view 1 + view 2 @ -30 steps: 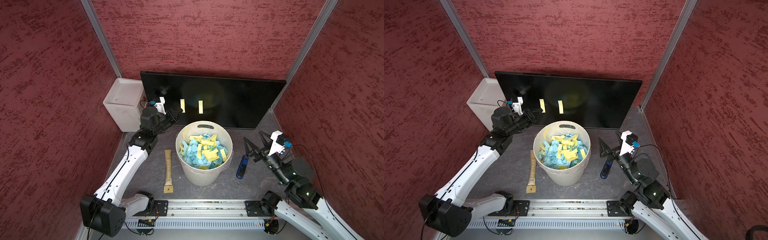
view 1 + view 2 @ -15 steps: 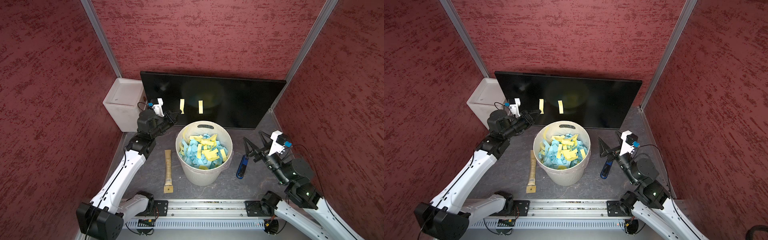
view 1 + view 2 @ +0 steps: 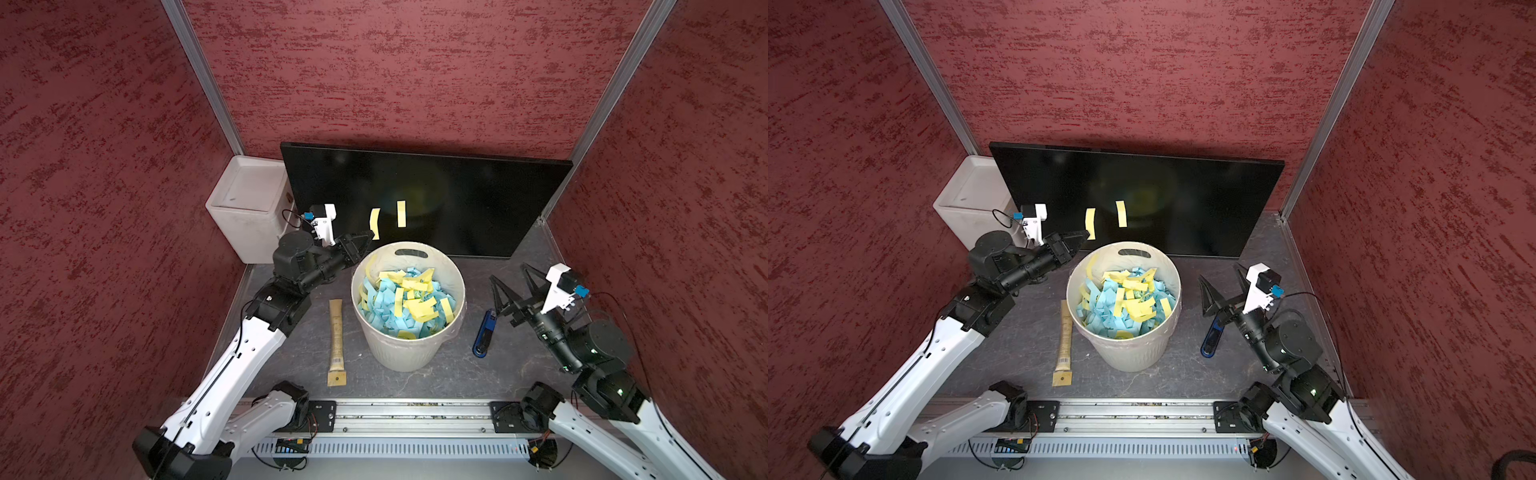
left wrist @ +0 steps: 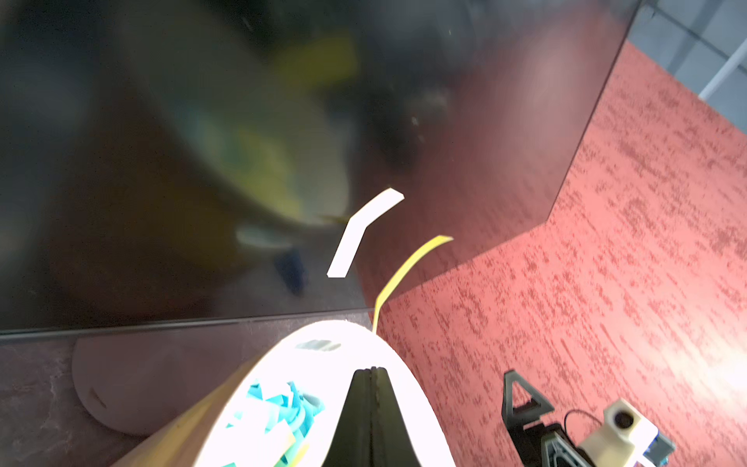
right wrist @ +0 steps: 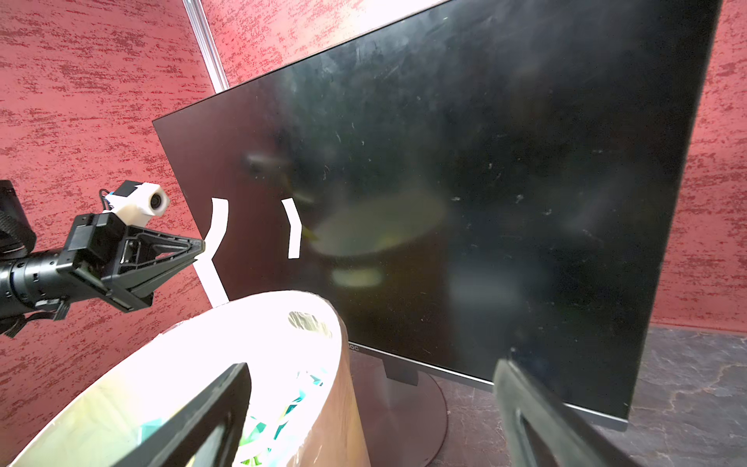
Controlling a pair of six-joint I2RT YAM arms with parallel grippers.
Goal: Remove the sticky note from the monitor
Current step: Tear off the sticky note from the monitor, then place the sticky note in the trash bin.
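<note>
The black monitor (image 3: 478, 199) leans at the back of the booth. Two yellow strips show in front of its face. My left gripper (image 3: 369, 237) is shut on the left sticky note (image 3: 374, 223), which bows away from the screen; in the left wrist view this strip (image 4: 408, 271) runs down toward my closed tips (image 4: 372, 368). I cannot tell whether its top end still sticks. The other sticky note (image 3: 401, 214) is bent in the middle, its lower part standing off the glass. My right gripper (image 3: 509, 272) hangs open and empty right of the bin, away from both notes.
A white bin (image 3: 403, 353) full of blue and yellow paper strips stands right below the notes. A white drawer box (image 3: 245, 208) sits at the back left. A tan tube (image 3: 336, 340) and a blue pen-like object (image 3: 484, 332) lie on the floor beside the bin.
The left gripper has shifted right and down toward the bin, and the left note has moved with it and now curves off the screen. The right arm and right note are unchanged.
</note>
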